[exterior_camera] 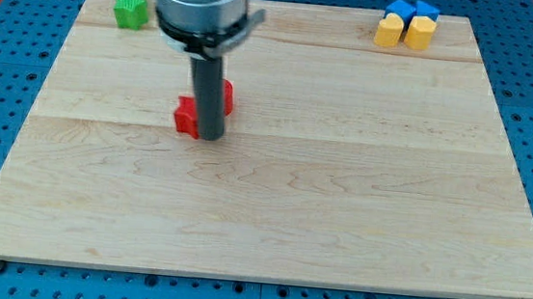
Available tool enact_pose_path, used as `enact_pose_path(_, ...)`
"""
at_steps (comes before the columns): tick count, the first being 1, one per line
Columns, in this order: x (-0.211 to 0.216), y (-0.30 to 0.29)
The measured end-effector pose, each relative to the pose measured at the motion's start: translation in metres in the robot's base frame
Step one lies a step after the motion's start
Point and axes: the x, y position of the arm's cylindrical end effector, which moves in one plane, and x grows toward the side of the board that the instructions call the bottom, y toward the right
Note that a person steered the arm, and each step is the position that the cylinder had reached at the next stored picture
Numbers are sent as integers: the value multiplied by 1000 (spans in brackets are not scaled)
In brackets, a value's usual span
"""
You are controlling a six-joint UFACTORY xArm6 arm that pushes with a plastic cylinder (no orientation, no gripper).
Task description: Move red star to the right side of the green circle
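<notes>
My tip rests on the board left of centre. It touches the view's-bottom right edge of a red block. The rod hides much of this block, so its shape is hard to make out; more red shows to the rod's right. Two green blocks sit close together at the board's top left corner, well above and left of my tip; I cannot tell their shapes.
Two blue blocks and two yellow blocks cluster at the board's top right. The wooden board lies on a blue pegboard surface.
</notes>
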Motion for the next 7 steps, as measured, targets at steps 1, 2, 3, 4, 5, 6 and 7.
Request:
enact_pose_path(1,-20,-38)
enact_pose_path(2,-33,-49)
enact_pose_path(3,-48,-62)
enact_pose_path(4,-50,-89)
enact_pose_path(5,-51,-115)
enact_pose_path(6,-60,-121)
enact_pose_path(7,-84,-113)
